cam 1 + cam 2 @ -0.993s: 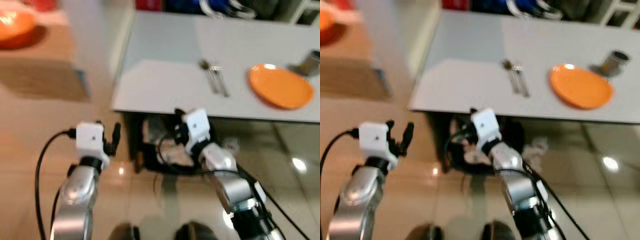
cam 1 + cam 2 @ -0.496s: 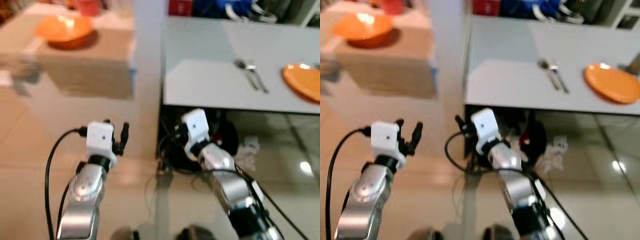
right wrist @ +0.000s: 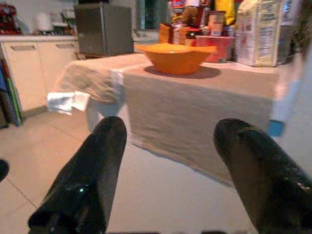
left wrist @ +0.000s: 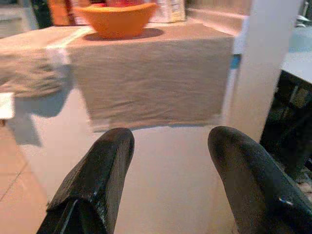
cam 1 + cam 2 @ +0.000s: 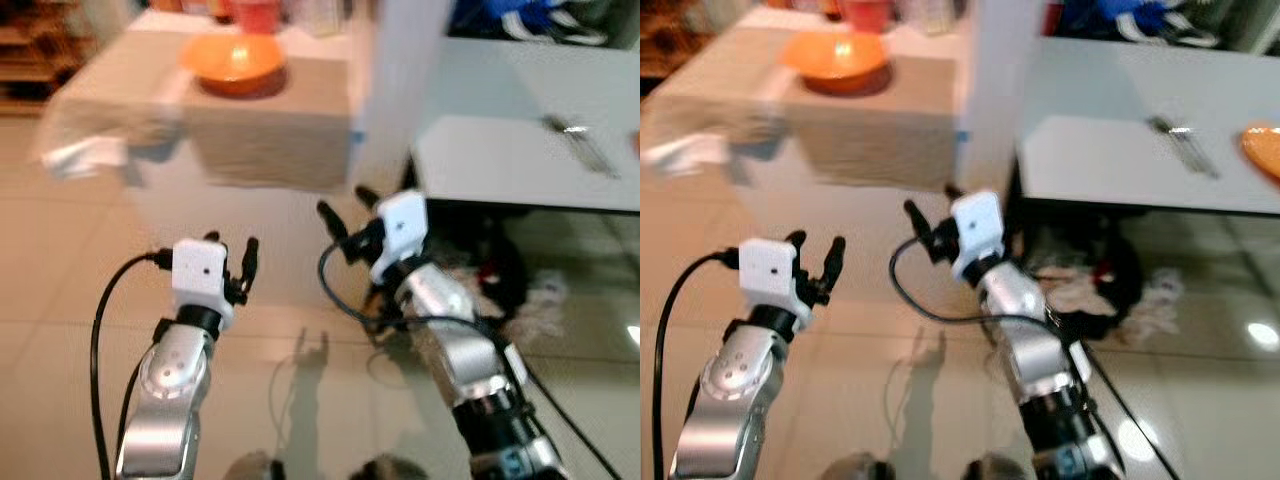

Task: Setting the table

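Both grippers are raised over the tiled floor, fingers spread wide and holding nothing — the left gripper low on the left, the right gripper a little further forward. Well beyond them an orange bowl sits on a counter draped with a beige cloth. Packaged goods stand behind the bowl, their print too blurred to read. Off to the right, cutlery lies on a grey table beside an orange plate.
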Robot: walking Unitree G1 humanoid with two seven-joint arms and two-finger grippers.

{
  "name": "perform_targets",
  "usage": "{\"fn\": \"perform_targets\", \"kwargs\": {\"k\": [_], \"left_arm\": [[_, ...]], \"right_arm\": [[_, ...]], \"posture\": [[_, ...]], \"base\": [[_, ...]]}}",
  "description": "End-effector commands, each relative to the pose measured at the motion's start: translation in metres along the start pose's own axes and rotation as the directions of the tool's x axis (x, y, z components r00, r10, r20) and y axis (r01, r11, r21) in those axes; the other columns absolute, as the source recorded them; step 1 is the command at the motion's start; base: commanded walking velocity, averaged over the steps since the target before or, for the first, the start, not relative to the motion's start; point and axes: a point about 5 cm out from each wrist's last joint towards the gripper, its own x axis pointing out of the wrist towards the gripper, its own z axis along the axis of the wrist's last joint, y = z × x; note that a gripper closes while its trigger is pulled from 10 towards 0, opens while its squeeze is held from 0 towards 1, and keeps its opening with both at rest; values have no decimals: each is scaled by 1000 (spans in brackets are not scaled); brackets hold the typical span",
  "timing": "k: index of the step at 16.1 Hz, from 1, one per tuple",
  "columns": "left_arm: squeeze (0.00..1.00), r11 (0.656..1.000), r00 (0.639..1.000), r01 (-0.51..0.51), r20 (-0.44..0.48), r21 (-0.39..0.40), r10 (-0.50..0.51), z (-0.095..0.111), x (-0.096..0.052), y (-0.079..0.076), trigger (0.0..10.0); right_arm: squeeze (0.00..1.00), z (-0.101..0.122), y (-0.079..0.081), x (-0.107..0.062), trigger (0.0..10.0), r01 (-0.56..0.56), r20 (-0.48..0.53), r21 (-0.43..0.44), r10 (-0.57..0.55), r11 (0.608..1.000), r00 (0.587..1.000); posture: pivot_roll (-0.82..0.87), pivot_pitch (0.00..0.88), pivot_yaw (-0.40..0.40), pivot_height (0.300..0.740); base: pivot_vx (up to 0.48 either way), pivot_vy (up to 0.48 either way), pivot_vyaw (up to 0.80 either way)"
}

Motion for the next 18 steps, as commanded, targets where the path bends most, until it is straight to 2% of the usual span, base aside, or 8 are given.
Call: {"fn": "perform_targets", "kwargs": {"k": [1,4,6,7,9,13,16,18], "left_arm": [[0,999,999,28,41,-30,-26,8,0,-4,10000],[0,1000,998,6,70,-20,-5,15,0,3,10000],[0,1000,997,27,76,-17,-25,17,2,1,10000],[0,999,996,46,80,-15,-45,18,2,-2,10000],[0,998,995,62,84,-5,-62,19,3,-5,10000],[0,996,992,86,89,-1,-86,21,3,-8,10000],[0,995,987,99,126,13,-100,33,4,-7,10000],[0,995,983,101,149,24,-104,41,7,-4,10000]], "right_arm": [[1000,0,-6,-3,10000,16,0,17,-16,1000,1000],[1000,6,-16,0,10000,78,-3,-7,-78,997,997],[0,18,-26,5,10000,146,52,27,-147,989,988],[0,25,-28,5,10000,133,89,77,-139,988,986],[0,24,-29,5,10000,131,56,45,-133,990,989],[0,31,-25,8,10000,125,83,67,-131,990,988],[0,57,-12,12,10000,21,188,81,-36,996,981],[0,72,-15,15,10000,28,227,63,-42,998,973]], "posture": [[-46,84,-8,740],[-45,82,-7,740],[-47,80,-5,740],[-48,80,-4,740],[-48,81,-5,740],[-49,85,-7,740],[-52,91,-6,740],[-56,95,-5,740]], "base": [[0,0,0],[480,0,506],[480,0,378],[480,0,0],[480,0,400],[480,0,0],[480,0,0],[480,0,0]]}}
